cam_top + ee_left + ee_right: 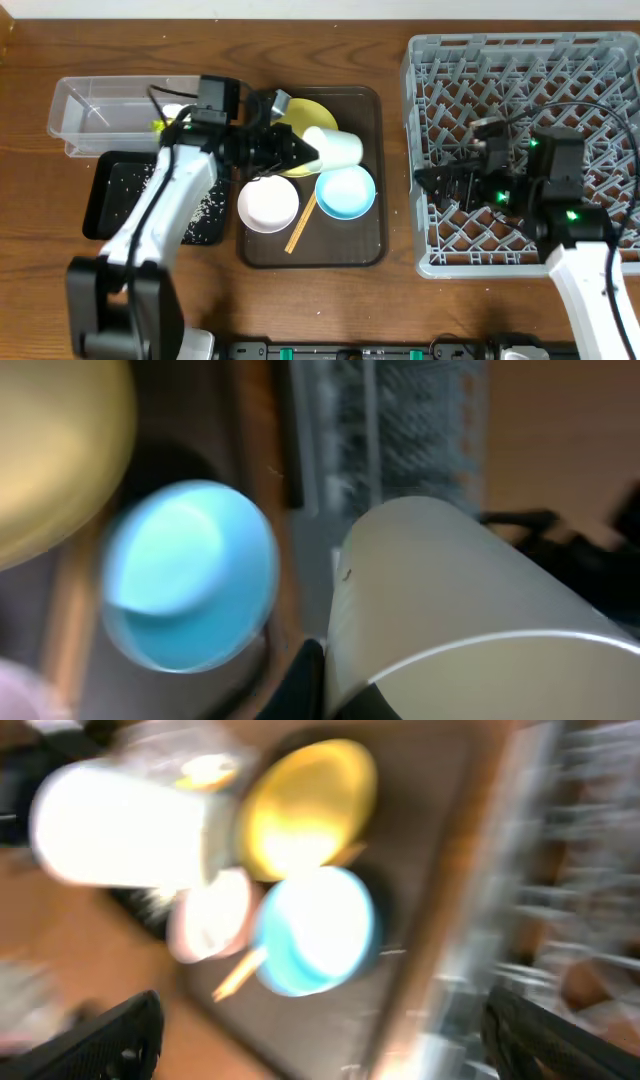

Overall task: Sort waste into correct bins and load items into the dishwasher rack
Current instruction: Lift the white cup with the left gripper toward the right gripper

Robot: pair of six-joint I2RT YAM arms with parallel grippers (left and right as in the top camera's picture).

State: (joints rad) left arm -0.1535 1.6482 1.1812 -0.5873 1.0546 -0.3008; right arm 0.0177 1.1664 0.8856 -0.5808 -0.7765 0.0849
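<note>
Left jaws: closed on the small pale cup (335, 148), gripped at the end nearest my wrist; the cup lies on its side and points to my right.
Under the left jaws: the round yellow plate (310, 110), partly covered by my arm and the cup.
Just this side of the cup: the light blue bowl (345, 192), upright. In my left wrist view it sits off to one side of the cup (450, 600), apart from it.
Beside the left jaws: the white bowl (268, 204), a little apart from the blue bowl. The chopsticks (302, 225) lie slanted between the two bowls.
Edge: the brown serving tray (372, 245) walls in all of these. Its bare floor lies past the blue bowl, towards the rack.
Behind my left arm: the black tray (108, 200) with rice crumbs (205, 212), and the clear tub (90, 115) with a green wrapper (160, 125) at its corner.
Open room: a strip of bare bench (397, 170) lies between the tray and the dishwasher rack (520, 70).
Right jaws: spread wide and holding nothing, the fingers (110, 1040) far apart. They sit over the rack's near edge and point at the tray.
Cup from the right jaws: well apart, across the bench strip.
</note>
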